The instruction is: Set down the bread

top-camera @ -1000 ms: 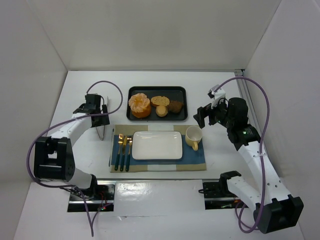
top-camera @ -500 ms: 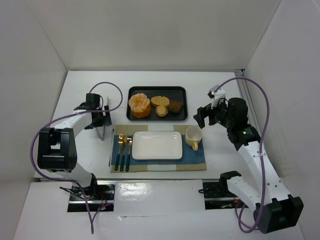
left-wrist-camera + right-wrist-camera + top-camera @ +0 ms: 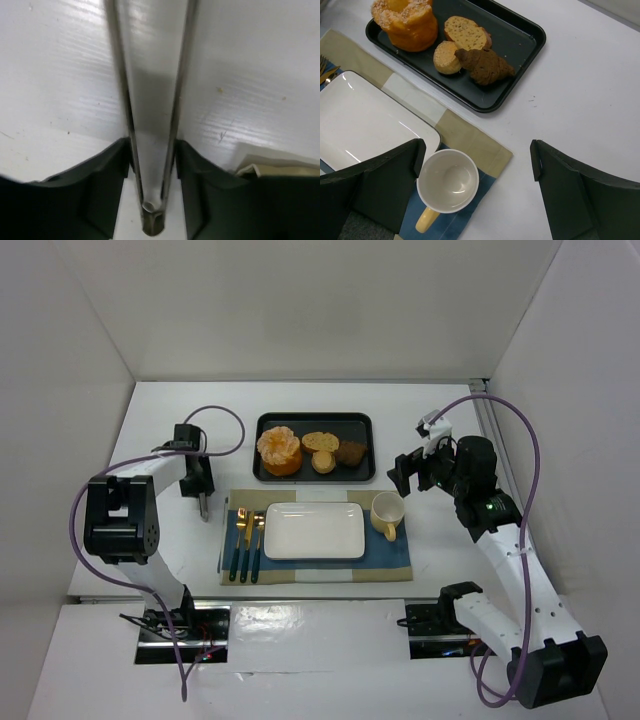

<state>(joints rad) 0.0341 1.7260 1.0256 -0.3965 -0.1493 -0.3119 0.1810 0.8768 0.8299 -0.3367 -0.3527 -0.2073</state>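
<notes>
The bread (image 3: 279, 450) is sitting at the left end of the black tray (image 3: 362, 424), upright, with its swirled, ridged top facing the ceiling. Being round, it is showing no real long axis and pointing nowhere in particular, so any approach direction is looking about equal.

The left fingers (image 3: 198, 483) are clamping a pair of metal tongs (image 3: 150, 100), whose thin arms are running out over the white worktop (image 3: 160, 430), left of the tray and well apart from the bread. The right fingers (image 3: 477, 150) are hanging spread wide, gripping nothing, above the cup (image 3: 447, 181) on the placemat (image 3: 400, 555).

The main risk, as I judge it, is lying in those tongs: their arms are narrow and smooth while the bread is broad and domed, so it could be slipping out or rolling on the way to the white plate (image 3: 315, 531). Squeezing harder could be denting the soft crust. A tong tip reaching in could also be knocking the small slices (image 3: 465, 31) just beside the bread.
</notes>
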